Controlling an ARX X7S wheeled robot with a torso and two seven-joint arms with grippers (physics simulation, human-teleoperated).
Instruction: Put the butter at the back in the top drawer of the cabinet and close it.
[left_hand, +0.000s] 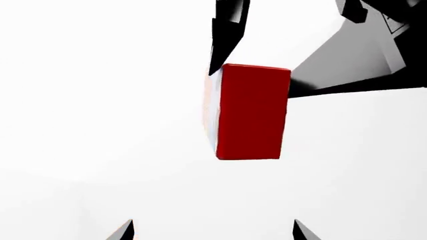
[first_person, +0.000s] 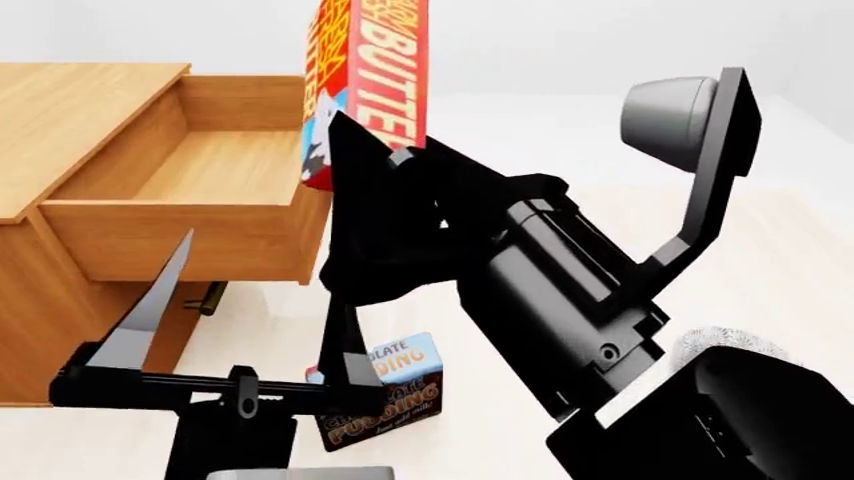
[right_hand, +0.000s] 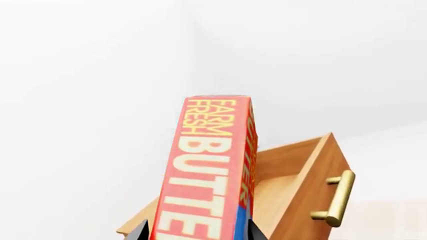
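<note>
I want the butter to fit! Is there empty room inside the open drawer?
Yes. The drawer floor looks bare between its wooden walls, back to front. It is crowded just off its front corner, where the right gripper holds the butter upright, with the pudding box on the floor below.

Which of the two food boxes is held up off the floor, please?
The red butter box, clamped in the right gripper beside the open top drawer; the chocolate pudding box sits on the floor.

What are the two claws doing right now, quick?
Left gripper: jaws spread wide, empty.
Right gripper: jaws shut on the butter, held up beside the open top drawer.
</note>
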